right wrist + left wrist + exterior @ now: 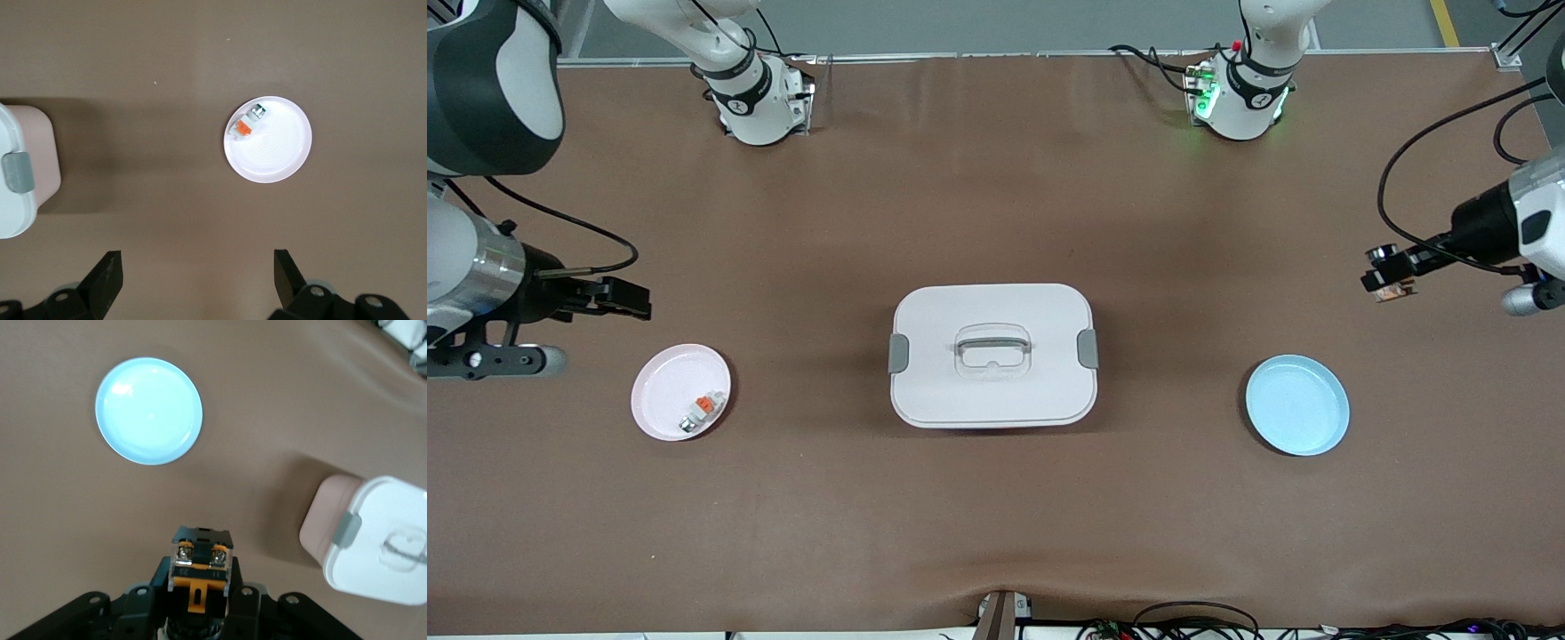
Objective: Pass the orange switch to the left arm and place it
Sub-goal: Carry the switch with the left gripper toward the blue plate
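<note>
My left gripper (1387,286) hangs over the bench's left-arm end, jaws clamped on the switch (200,568). My right gripper (197,277) waits above the pink plate (660,391), jaws apart.

Bright, even overhead light; soft shadows beside the box (992,356), perhaps slight blur.

The left gripper (1385,283) hangs in the air at its own arm's end of the table, jaws clamped on the switch (200,568). The right gripper (636,300) waits raised at its end, fingers (107,280) spread wide, holding nothing
</note>
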Action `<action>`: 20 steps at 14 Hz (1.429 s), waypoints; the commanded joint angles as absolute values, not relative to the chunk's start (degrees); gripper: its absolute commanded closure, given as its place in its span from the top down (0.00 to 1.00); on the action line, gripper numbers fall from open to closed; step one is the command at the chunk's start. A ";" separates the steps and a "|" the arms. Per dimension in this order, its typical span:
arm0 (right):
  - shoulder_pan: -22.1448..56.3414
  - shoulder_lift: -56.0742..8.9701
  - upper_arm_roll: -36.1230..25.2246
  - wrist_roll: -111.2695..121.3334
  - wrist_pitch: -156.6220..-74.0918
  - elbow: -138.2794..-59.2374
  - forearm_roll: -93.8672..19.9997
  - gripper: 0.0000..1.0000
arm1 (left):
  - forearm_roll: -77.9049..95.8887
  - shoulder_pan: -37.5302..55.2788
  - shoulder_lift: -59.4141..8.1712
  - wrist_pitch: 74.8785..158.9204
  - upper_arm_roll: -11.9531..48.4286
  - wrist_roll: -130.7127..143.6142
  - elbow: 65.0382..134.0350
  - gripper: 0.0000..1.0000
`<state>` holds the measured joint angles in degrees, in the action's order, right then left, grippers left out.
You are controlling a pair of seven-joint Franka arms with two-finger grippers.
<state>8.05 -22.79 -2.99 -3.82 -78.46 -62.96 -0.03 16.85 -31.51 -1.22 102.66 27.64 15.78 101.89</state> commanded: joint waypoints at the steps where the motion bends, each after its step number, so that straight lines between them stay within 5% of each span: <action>1: 6.34 -16.98 -1.93 -2.20 -83.74 -72.39 1.93 1.00 | 16.08 -34.18 -2.20 104.06 28.21 22.29 101.60 0.00; 6: 3.52 -9.06 -1.93 -1.23 -93.07 -86.38 1.67 1.00 | 12.68 -34.98 -4.39 108.19 28.30 44.42 101.42 0.00; 20: -1.14 -7.56 -1.85 -2.29 -90.88 -85.52 -0.18 1.00 | 3.01 -34.01 -12.82 116.01 28.74 72.22 101.60 0.00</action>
<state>-0.07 -8.72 -2.95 -1.85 -91.20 -85.09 0.15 6.62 -34.13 -11.04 114.67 28.37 68.58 101.96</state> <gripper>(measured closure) 0.000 0.648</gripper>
